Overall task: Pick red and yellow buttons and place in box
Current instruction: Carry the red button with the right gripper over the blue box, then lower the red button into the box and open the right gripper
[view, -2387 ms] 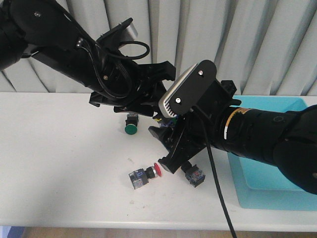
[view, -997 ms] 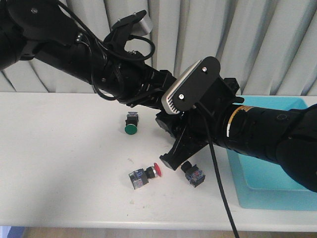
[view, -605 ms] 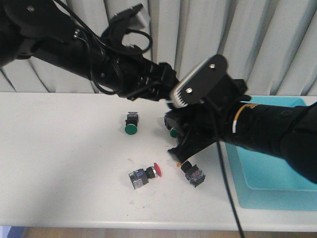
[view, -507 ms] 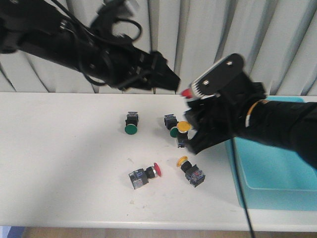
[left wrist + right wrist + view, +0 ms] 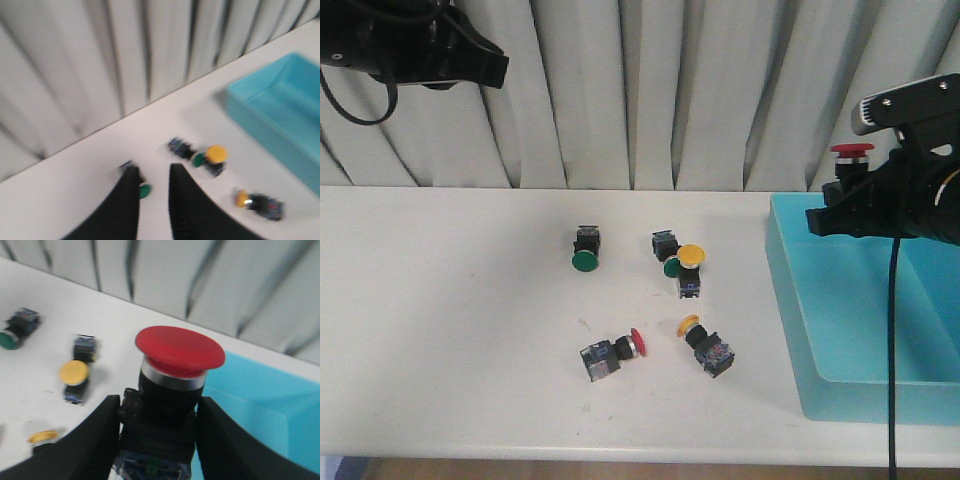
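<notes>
Right tool: the right tool (image 5: 159, 440) was clamped on a red button (image 5: 175, 365), cap up, black body squeezed between the two fingers (image 5: 95, 440).
Where it was: in the front view the right tool (image 5: 880, 205) held that red button (image 5: 852, 152) up at about 2 o'clock, over the far-left rim of the box (image 5: 800, 330), not yet low inside it.
Left tool: the left tool (image 5: 150, 200) was up high at about 10 o'clock, far from the buttons. Its fingers stood a little apart with nothing between them.
Buttons on the tabletop: on the tabletop (image 5: 450, 330) a second red button (image 5: 615, 352) lay on its side at about 6 o'clock. A yellow button (image 5: 690, 262) sat near the middle, just beside a green button (image 5: 668, 258). Another yellow button (image 5: 705, 342) lay toward 5 o'clock. One more green button (image 5: 584, 250) sat at about 9 o'clock, well apart.
Job so far: no button showed in the part of the box that could be seen, so most of the job looked still to do.
What could go wrong: if the tool let go too early, the button might hit the box rim and bounce back onto the tabletop. A drop from high up could make it roll or jump out.
Another worry: the yellow cap touched the green one, so a grab there might catch the wrong button.
</notes>
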Available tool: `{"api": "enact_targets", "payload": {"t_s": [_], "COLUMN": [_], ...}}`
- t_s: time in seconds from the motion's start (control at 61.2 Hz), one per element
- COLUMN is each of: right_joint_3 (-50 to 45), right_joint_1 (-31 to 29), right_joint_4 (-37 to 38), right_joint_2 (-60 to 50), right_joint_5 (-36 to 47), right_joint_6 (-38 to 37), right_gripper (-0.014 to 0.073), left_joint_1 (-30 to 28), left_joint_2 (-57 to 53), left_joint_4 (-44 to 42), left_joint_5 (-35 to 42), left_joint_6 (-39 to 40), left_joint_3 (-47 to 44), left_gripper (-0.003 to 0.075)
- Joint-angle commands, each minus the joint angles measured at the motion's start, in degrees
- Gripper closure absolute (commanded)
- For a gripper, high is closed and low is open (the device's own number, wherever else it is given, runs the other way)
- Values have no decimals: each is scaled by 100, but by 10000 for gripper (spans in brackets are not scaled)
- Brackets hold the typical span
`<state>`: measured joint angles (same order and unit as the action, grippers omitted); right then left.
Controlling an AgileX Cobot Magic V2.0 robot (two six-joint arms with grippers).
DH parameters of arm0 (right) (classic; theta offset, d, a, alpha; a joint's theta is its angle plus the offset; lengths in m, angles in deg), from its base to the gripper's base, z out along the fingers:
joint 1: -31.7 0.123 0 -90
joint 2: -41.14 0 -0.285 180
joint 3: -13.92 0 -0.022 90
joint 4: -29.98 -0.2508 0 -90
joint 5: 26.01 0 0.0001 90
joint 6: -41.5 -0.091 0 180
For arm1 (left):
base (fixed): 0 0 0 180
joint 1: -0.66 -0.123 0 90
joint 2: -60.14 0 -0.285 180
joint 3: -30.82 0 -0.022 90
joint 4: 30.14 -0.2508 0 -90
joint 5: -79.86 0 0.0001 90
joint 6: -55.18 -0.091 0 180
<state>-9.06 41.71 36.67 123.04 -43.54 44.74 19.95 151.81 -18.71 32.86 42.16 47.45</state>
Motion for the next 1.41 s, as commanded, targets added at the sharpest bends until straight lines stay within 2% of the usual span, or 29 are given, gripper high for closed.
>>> {"api": "enact_targets", "payload": {"t_s": [0.0,0.033,0.245,0.556,0.801,0.997,1.226,1.39], "right_joint_3": [189,189,189,281,1060,1473,1590,1596], "right_joint_1": [-402,-517,-863,-863,-863,-856,-856,-856], "right_joint_4": [34,34,27,-124,-320,-332,-326,-243], "right_joint_2": [84,194,941,2139,2972,3511,3681,3505], "right_joint_5": [386,386,377,736,60,-402,-443,-464], "right_joint_6": [-134,-195,-376,-376,-376,-323,-323,-323], "right_gripper": [584,582,578,565,526,400,174,88], "left_joint_1": [-15,-15,-15,-15,-15,-8,-8,-3], "left_joint_2": [-136,-118,129,275,275,275,275,275], "left_joint_4": [-709,-946,-1838,-1858,-1606,-1493,-1493,-1493], "left_joint_5": [216,193,293,655,700,680,698,839], "left_joint_6": [422,563,1015,1008,1010,1010,1010,992], "left_joint_3": [167,167,-372,-1123,-1134,-1134,-1134,-1134], "left_gripper": [698,729,727,727,727,726,725,722]}}
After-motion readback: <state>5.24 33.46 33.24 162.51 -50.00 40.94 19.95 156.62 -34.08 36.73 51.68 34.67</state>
